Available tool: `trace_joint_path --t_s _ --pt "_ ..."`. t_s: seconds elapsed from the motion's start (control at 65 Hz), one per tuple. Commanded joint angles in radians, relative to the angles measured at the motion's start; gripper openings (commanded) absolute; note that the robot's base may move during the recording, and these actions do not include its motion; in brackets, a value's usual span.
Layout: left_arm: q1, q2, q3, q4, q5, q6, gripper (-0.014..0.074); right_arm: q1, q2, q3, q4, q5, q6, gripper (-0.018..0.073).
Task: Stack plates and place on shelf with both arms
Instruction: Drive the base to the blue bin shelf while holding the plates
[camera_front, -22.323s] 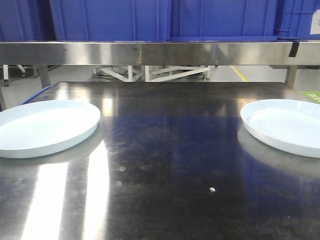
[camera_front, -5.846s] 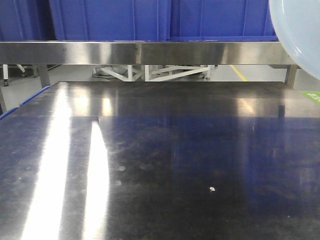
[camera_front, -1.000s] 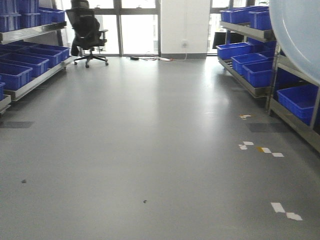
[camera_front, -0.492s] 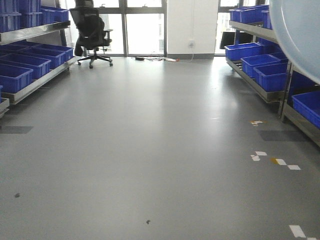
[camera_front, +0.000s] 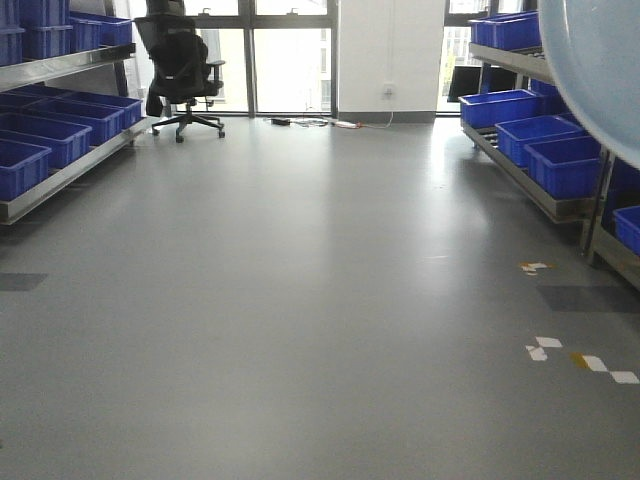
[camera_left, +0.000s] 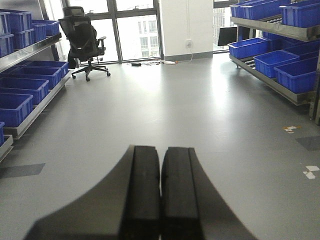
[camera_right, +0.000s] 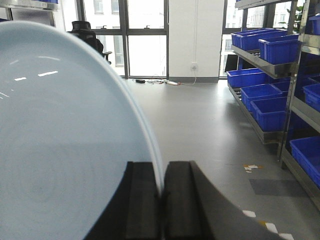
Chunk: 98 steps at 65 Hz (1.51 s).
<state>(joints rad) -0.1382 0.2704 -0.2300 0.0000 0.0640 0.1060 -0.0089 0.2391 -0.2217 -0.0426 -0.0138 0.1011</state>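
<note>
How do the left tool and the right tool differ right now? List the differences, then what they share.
The left tool is shut on nothing; the right tool is shut on the rim of a pale blue plate. The left tool's view ahead is clear to the grey floor; the plate, standing on edge, fills the left half of the right tool's view. Both are black, two-pronged and point out over that floor.
</note>
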Motion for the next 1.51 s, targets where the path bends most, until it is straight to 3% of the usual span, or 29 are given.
trace_joint_path --t_s 0.0,1.492 --pt "0.001 0.004 -0.030 -0.008 -0.082 -0.006 0.0082 -0.001 0.006 -0.033 -0.004 -0.103 -0.003 0.0057" --pt "0.001 0.004 -0.030 -0.008 -0.082 -0.006 0.0082 -0.001 0.006 -0.033 -0.004 -0.103 -0.003 0.0057"
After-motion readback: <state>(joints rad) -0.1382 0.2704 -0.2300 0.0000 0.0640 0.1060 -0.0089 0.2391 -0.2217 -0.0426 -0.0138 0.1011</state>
